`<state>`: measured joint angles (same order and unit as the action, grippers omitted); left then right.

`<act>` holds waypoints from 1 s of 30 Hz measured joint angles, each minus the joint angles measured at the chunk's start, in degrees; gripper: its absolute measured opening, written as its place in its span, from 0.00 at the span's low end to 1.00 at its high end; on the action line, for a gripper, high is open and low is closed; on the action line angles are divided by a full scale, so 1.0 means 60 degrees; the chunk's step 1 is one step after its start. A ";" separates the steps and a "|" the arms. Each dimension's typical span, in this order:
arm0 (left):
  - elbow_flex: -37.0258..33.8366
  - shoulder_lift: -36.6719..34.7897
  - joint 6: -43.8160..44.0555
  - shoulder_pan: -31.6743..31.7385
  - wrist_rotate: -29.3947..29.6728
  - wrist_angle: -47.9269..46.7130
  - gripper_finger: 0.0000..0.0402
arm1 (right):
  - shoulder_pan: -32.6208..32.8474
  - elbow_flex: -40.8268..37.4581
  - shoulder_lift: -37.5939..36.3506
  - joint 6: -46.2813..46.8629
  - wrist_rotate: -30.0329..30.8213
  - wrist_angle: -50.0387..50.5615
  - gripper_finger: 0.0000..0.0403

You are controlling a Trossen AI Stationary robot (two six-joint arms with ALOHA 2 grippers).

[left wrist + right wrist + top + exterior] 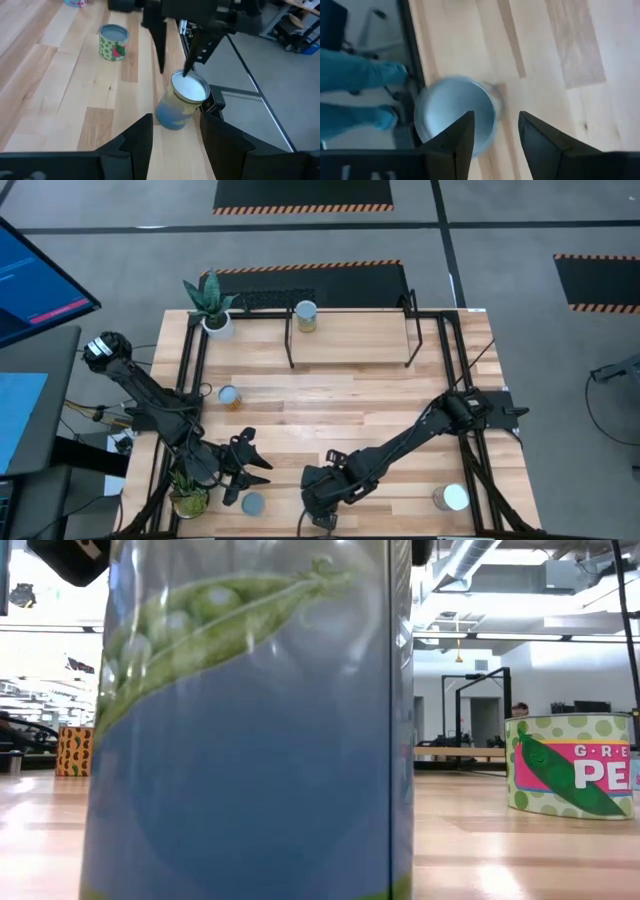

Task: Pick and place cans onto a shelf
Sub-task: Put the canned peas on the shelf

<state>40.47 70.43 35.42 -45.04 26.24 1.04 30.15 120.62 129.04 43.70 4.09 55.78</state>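
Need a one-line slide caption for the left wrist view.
Right gripper hangs open-jawed over a tilted blue can at the table's edge; a green-spotted can stands beyond.

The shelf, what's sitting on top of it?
One can stands on the shelf, near its back left corner. The rest of the board looks bare. What lies under the board is covered.

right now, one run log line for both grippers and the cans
left gripper open, at table's front edge | right gripper open above blue can | far can on shelf
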 joint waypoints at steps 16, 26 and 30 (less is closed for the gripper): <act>0.0000 -0.0004 -0.0013 0.0000 -0.0016 -0.0004 0.38 | -0.0120 0.0023 0.0452 -0.0110 -0.0695 -0.0301 0.40; 0.0000 -0.0004 -0.0066 0.0000 -0.0004 -0.0015 0.38 | -0.0227 0.0044 0.0549 -0.0037 -0.1213 -0.0320 0.32; 0.0000 -0.0004 -0.0069 0.0000 0.0000 -0.0018 0.38 | -0.0335 0.0044 0.0552 -0.0036 -0.1212 -0.0304 0.20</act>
<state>40.47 70.41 35.00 -45.04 26.24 0.93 28.14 120.88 132.35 43.48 -3.19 53.96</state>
